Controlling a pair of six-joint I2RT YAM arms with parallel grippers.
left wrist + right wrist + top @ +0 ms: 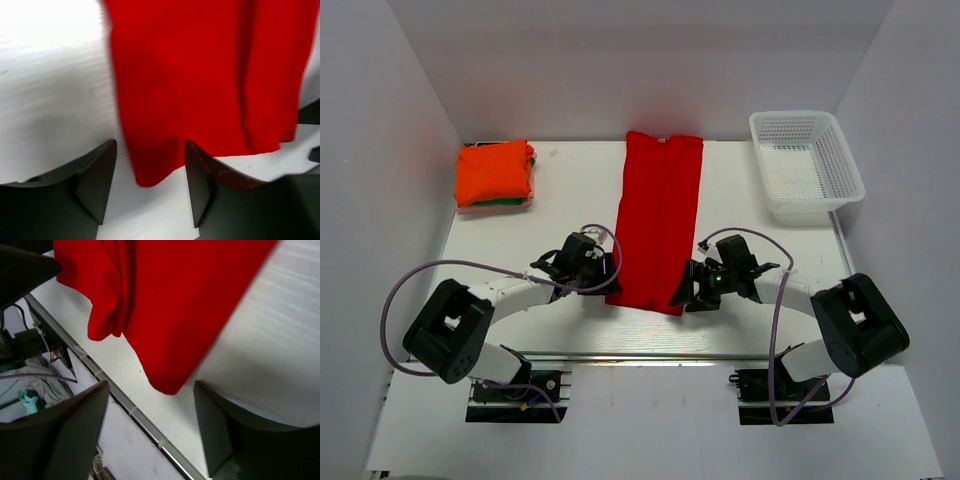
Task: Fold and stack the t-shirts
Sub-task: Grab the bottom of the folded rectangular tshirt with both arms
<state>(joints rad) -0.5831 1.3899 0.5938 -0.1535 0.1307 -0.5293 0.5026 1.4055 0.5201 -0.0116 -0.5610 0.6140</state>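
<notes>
The desk (740,200) is white with a faint wood grain. White walls close it in at the back and on both sides. A metal rail (135,412) runs along its near edge.

The red t-shirt (658,220) lies flat down the middle of the desk as a long strip, reaching from the back wall towards the arms. At the far left corner sits the folded orange t-shirt (495,172), with the green t-shirt (510,203) showing only as a thin edge beneath it. The white mesh basket (805,165) stands at the far right corner, well apart from the cloth.

The left pincer (610,268) is at the near left corner of the red strip. In its wrist view the left pincer (150,145) is spread, with that corner lying between the fingers. The cloth meets the inner face of one finger (197,175), but the blur hides whether it truly touches.

The right pincer (692,290) is at the near right corner. In its wrist view the right pincer (151,387) is also spread, and the rounded cloth corner points into the gap without reaching either finger.

Both wrist views cut the shirt off at the top. Below the desk edge in the right wrist view lie grey and teal shapes too blurred to name. The shirt's tag cannot be made out.
</notes>
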